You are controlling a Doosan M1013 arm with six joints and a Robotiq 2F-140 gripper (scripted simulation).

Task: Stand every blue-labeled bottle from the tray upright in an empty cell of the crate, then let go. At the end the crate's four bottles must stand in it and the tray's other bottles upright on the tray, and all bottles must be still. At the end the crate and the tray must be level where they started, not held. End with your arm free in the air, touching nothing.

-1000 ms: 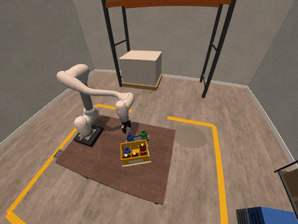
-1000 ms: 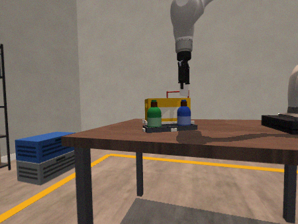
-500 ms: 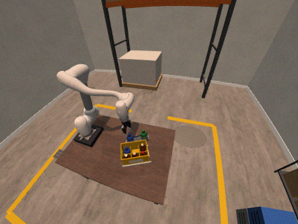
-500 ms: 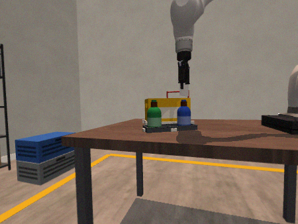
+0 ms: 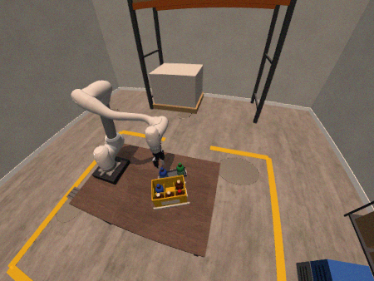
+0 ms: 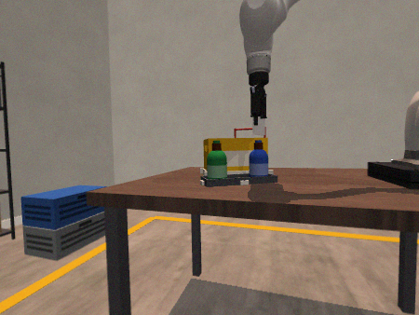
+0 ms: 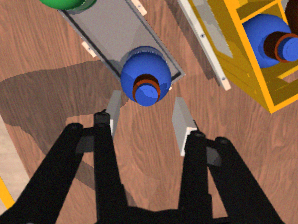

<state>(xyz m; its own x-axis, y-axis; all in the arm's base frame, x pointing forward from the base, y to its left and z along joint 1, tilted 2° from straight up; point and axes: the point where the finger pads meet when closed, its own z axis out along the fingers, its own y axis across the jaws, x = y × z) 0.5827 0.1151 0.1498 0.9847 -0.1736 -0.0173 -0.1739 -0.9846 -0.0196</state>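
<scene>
Wrist view: the claw point(image 5: 157, 161) point(image 6: 259, 122) point(image 7: 147, 105), parted and holding nothing, hovers by the blue bottle point(image 5: 163, 173) point(image 6: 259, 160) point(image 7: 146, 77), upright on the tray point(image 6: 239, 180) point(image 7: 112, 35) at twelve o'clock. Picking seems in hand; next calls for centring over its neck, then lowering.

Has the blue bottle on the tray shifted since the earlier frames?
No. The blue bottle stands at the same end of the tray, right of the green bottle in the exterior view.
</scene>
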